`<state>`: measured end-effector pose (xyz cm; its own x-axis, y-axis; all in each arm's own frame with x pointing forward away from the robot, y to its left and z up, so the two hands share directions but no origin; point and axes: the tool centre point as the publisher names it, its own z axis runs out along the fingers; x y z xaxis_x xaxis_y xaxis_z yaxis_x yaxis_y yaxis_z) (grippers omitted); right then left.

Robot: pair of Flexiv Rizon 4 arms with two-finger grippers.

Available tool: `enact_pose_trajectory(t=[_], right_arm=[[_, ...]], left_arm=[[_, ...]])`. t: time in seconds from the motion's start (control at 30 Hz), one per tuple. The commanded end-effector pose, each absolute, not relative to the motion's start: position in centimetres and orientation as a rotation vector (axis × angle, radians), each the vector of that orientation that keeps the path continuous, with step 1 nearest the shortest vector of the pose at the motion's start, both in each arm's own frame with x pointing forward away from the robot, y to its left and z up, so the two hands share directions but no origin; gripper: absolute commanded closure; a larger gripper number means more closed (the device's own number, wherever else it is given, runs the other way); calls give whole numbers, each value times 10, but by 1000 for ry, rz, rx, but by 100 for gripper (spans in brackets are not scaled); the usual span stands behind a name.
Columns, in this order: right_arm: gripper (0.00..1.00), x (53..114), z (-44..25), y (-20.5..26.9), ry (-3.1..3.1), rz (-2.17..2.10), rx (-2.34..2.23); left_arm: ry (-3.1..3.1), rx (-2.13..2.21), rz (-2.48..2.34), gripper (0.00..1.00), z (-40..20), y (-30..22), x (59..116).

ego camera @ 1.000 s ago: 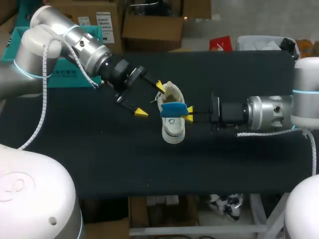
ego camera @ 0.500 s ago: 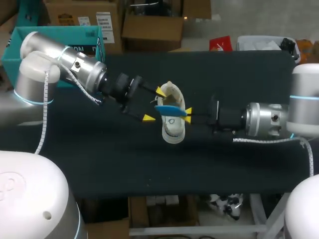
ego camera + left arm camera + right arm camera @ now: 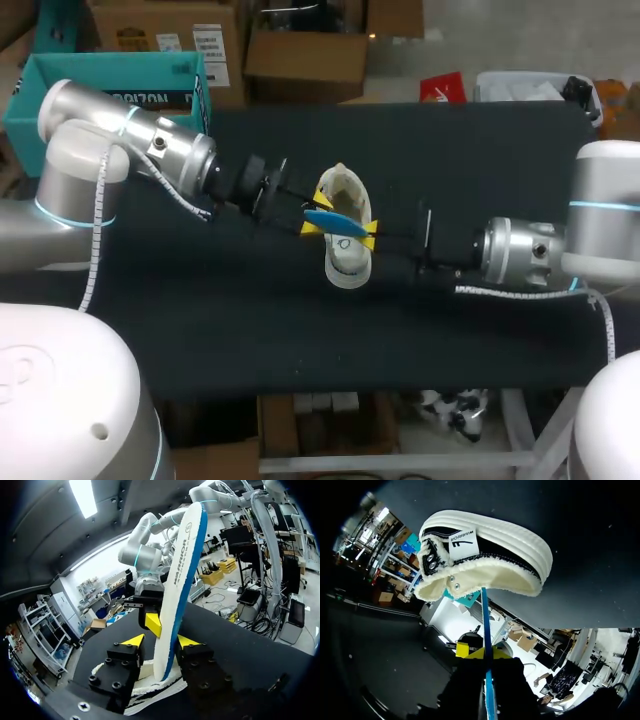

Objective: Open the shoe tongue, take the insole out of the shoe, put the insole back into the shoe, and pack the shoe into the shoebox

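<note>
Right gripper (image 3: pixel 487 654) is pinching the blue insole (image 3: pixel 180 565), a finger pressing on each face, so it's clamped on it. The left gripper (image 3: pixel 159 641) is straddling the same insole with its fingers apart. One yellow tip is sitting just beside the blue edge, and the other is showing a sliver of gap, so it isn't gripping anything. The insole is standing on edge between the two grippers, with its lower end down at the fleecy opening of the shoe (image 3: pixel 485 555). The shoe itself, white with black sides, is resting on the dark table (image 3: pixel 200 300) about mid-table. The left arm is coming in from one side and the right arm from the other, meeting over it.
</note>
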<state>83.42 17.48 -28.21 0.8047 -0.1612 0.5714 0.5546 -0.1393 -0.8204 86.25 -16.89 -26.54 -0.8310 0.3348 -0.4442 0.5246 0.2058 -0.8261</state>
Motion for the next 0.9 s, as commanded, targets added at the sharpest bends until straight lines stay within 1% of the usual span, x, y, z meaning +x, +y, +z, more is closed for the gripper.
enact_pose_trajectory(t=[0.03,0.1,0.17,0.3,0.5,0.6,0.63,0.67,0.73,0.83,0.87,0.9], right_arm=[[100,835,-280,177,-319,-645,-1608],[100,836,-280,178,-321,-644,-1606],[100,837,-280,178,-321,-644,-1606],[100,837,-280,178,-318,-646,-1606],[100,838,-280,179,-316,-647,-1609],[100,838,-280,179,-315,-651,-1616],[100,838,-280,179,-316,-657,-1619],[100,838,-281,179,-315,-663,-1625],[100,838,-283,178,-318,-673,-1624],[100,840,-288,177,-317,-691,-1625],[100,842,-290,176,-314,-693,-1624],[100,842,-292,176,-312,-698,-1625]], left_arm=[[2309,833,-1686,67,-268,-169,861],[2315,837,-1681,67,-269,-170,861],[2323,841,-1679,71,-270,-170,861],[2333,841,-1673,74,-272,-170,862],[2347,837,-1659,91,-274,-170,862],[2359,842,-1643,89,-276,-170,862],[2364,844,-1640,87,-276,-171,862],[2365,845,-1640,81,-276,-171,862],[2373,847,-1635,64,-276,-171,863],[2378,848,-1630,33,-277,-171,864],[2379,848,-1630,30,-277,-170,865],[2380,847,-1630,31,-277,-170,866]])
